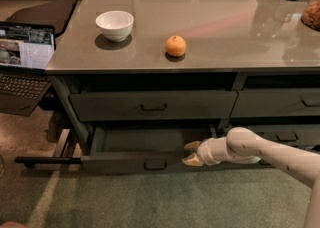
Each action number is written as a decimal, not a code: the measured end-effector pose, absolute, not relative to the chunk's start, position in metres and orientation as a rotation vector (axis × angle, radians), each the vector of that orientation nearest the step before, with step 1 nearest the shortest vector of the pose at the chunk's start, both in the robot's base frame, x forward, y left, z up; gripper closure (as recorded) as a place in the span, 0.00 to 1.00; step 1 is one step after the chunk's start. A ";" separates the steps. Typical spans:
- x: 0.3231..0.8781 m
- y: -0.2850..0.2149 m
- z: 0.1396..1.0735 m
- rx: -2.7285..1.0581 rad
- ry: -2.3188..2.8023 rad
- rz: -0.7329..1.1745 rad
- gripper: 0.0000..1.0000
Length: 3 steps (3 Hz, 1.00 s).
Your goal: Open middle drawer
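Observation:
The middle drawer (125, 163) is a wide dark grey-green front with a small dark bar pull (155, 164). It stands pulled partly out below the counter, and its dark inside shows. My gripper (192, 153) is at the right end of this drawer's front. Its tan fingers (192, 145) are spread, one over the inside of the drawer and one against the front face, straddling the top edge. The white arm (260, 152) comes in from the lower right. The slimmer drawer front (150, 104) above it is closed.
A white bowl (114, 24) and an orange (175, 46) sit on the grey countertop (225, 27). More closed drawer fronts (280, 103) are at the right. A laptop (25, 57) stands at the left, with a dark bar (47, 160) low on the green carpet.

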State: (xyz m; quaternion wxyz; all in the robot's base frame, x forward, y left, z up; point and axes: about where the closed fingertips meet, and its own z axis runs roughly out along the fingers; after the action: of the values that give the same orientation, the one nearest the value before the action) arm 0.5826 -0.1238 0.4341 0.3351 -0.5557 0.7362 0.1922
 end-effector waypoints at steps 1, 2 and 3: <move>0.559 -0.122 0.431 -1.522 1.926 0.537 0.17; 0.538 -0.121 0.424 -1.606 1.934 0.590 0.00; 0.521 -0.121 0.416 -1.689 1.947 0.645 0.16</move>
State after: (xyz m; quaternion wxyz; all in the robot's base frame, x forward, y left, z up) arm 0.5210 -0.1208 0.4163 0.2402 -0.6171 0.7113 0.2356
